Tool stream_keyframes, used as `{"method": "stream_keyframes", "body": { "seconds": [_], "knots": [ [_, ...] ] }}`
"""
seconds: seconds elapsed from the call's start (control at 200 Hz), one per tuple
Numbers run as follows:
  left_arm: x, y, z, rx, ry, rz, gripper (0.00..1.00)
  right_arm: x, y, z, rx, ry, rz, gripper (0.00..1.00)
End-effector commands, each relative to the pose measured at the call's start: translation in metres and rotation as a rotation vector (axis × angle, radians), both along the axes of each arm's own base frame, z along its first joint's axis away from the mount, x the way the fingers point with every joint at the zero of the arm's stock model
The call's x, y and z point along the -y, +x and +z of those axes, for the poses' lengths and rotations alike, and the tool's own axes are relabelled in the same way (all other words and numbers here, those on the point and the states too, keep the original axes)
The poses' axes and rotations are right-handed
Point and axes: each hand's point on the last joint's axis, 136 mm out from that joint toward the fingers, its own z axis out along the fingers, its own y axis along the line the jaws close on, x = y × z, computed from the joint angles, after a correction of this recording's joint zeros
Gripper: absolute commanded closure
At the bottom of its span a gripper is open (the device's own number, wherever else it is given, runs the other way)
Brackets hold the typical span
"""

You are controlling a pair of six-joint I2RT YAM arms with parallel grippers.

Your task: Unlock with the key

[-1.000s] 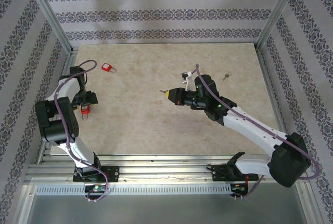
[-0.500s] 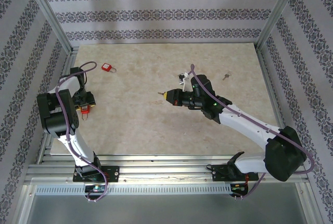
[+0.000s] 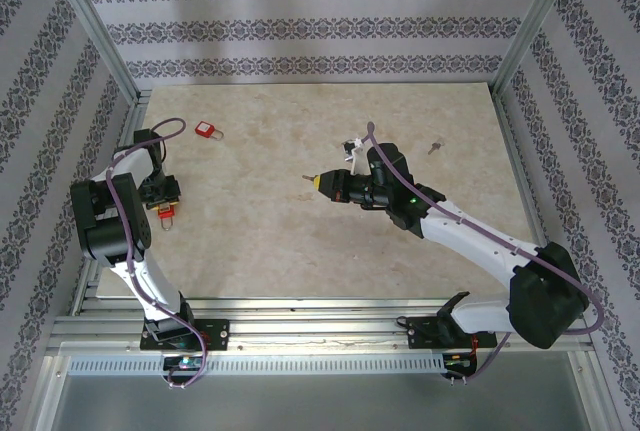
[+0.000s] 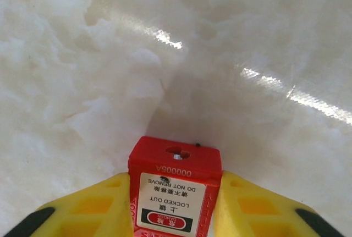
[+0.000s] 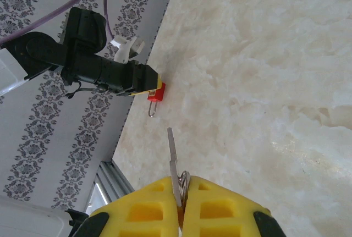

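The left hand [image 3: 165, 194] clamped the small red plastic padlock [image 4: 175, 187] at the left edge of the table [image 3: 300, 251], the right hand [image 5: 180, 198] gripped the slim silver key [image 5: 172, 152] mid-table, and any tilt in either grip risked missing the keyhole [image 4: 177, 152].

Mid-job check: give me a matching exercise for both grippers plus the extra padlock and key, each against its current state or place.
Things
1. left gripper
2. right gripper
3. spare padlock
4. spare key

States or places
A. lies loose toward the far right of the table
B. shut on a key, blade pointing left
C. lies loose at the table's far left
D. shut on a red padlock

Pairs: 1-D, 2-B, 3-C, 4-A
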Motion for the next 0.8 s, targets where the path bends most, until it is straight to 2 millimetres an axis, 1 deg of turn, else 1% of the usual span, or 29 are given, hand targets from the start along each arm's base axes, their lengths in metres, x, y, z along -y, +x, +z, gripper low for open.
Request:
{"method": "stream_keyframes", "body": {
  "seconds": [0.0, 0.045, 0.095, 0.165, 0.25, 0.31, 0.435, 0.525, 0.58, 0.67, 0.729, 0.794],
  "knots": [
    [0.009, -0.008, -0.008, 0.0, -0.053, 0.003, 0.44, -0.009, -0.002, 0.01, 0.017, 0.028, 0.027, 1.0],
    [0.007, -0.009, -0.005, 0.006, -0.039, 0.006, 0.39, -0.009, -0.002, 0.01, 0.018, 0.03, 0.025, 1.0],
    [0.006, -0.01, -0.001, 0.013, -0.027, 0.008, 0.37, -0.009, -0.002, 0.009, 0.015, 0.032, 0.024, 1.0],
    [0.007, -0.01, 0.002, 0.023, -0.03, 0.01, 0.36, -0.01, -0.003, 0.008, 0.013, 0.031, 0.028, 1.0],
    [0.006, -0.014, -0.002, 0.005, -0.022, 0.01, 0.37, -0.01, -0.004, 0.007, 0.012, 0.029, 0.027, 1.0],
    [0.004, -0.016, -0.007, -0.015, -0.018, 0.013, 0.41, -0.01, -0.004, 0.007, 0.015, 0.028, 0.026, 1.0],
    [0.001, -0.014, -0.01, -0.031, -0.009, 0.012, 0.5, -0.007, -0.005, 0.006, 0.016, 0.023, 0.022, 1.0],
    [0.001, -0.015, -0.015, -0.044, -0.012, 0.01, 0.53, -0.006, -0.005, 0.006, 0.016, 0.023, 0.02, 1.0],
    [0.002, -0.015, -0.017, -0.049, -0.015, 0.008, 0.6, -0.007, -0.005, 0.005, 0.014, 0.022, 0.021, 1.0],
    [0.006, -0.013, -0.021, -0.043, -0.04, 0.002, 0.67, -0.007, -0.006, 0.003, 0.005, 0.02, 0.029, 1.0],
    [0.009, -0.01, -0.021, -0.03, -0.056, -0.006, 0.71, -0.006, -0.006, 0.003, 0.0, 0.022, 0.033, 1.0],
    [0.013, -0.008, -0.019, -0.017, -0.069, -0.018, 0.78, -0.003, -0.004, 0.003, -0.009, 0.024, 0.031, 1.0]
  ]
}}
